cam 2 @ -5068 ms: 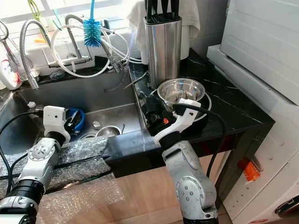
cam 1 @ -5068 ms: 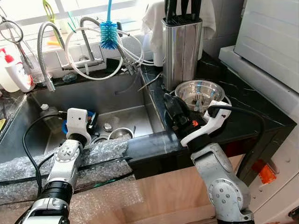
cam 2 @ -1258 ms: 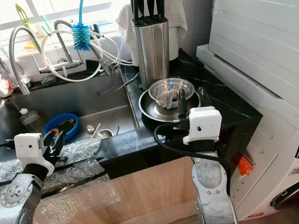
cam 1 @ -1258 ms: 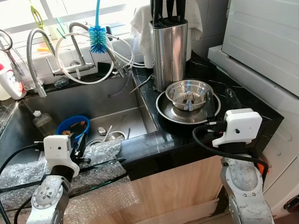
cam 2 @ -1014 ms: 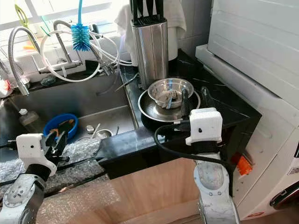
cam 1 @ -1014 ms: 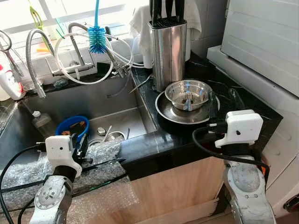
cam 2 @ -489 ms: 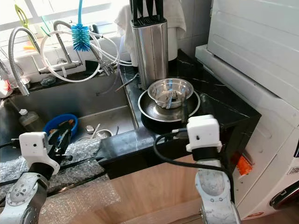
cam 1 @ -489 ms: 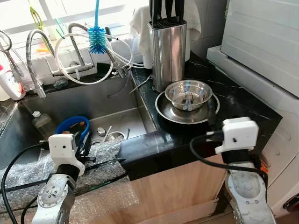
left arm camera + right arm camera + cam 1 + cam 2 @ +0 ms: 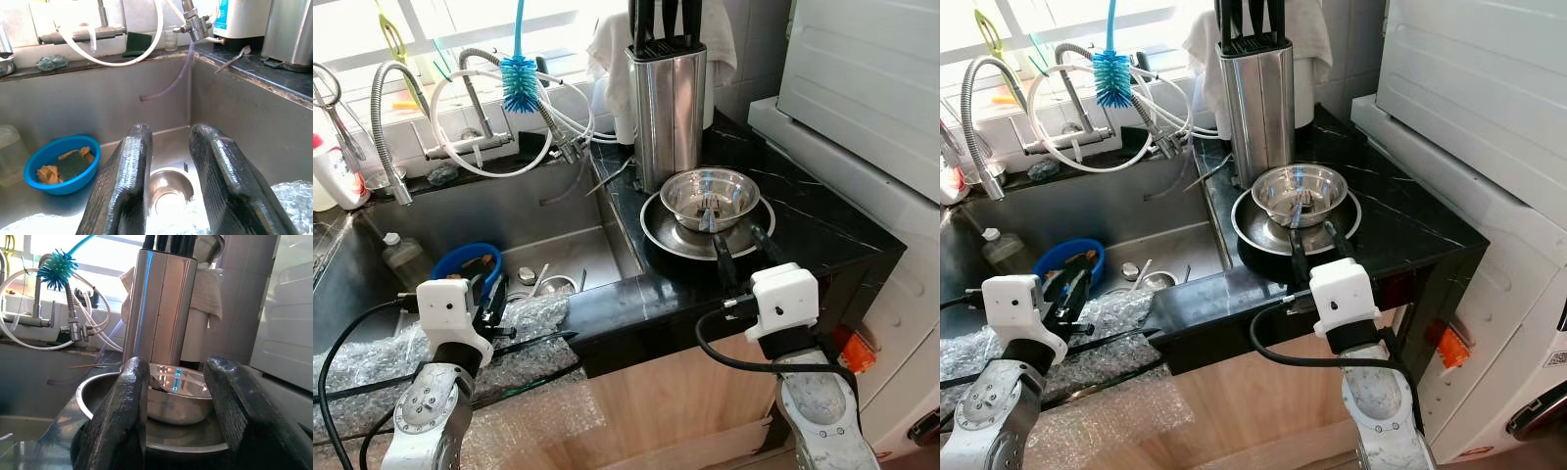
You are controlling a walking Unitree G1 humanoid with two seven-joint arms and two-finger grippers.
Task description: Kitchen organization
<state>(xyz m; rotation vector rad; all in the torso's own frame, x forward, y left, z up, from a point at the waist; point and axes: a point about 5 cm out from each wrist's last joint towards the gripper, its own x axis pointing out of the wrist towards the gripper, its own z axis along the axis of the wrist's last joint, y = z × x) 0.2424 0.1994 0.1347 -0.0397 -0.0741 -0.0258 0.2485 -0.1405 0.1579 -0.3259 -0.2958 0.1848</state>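
The robot stood at the corner of the black marble desk [image 9: 822,211], both arms raised in front of it. The right tool [image 9: 741,252] hovered over the front edge of the desk, its two black fingers [image 9: 129,411] spread apart with nothing between them, pointed at the dishes. Just ahead of those fingers sat a small steel bowl [image 9: 709,194] nested inside a wider, shallow steel pan [image 9: 664,227]; something metallic lay in the bowl, but I could not tell what. Behind the bowl stood a tall steel knife block [image 9: 664,110] with black handles sticking out of its top, and a white cloth [image 9: 610,44] hung behind that.

The left tool [image 9: 492,299] hung at the near rim of the sink [image 9: 558,211], above a strip of bubble wrap [image 9: 372,357] laid along the edge. Its fingers [image 9: 128,188] were also parted and empty. Down in the basin, a blue bowl [image 9: 62,164] held a green scouring pad and some orange scraps, and a small steel cup [image 9: 168,183] sat near the drain. A blue bottle brush [image 9: 519,76] hung over the tap, with white hoses [image 9: 450,122] looped around it.
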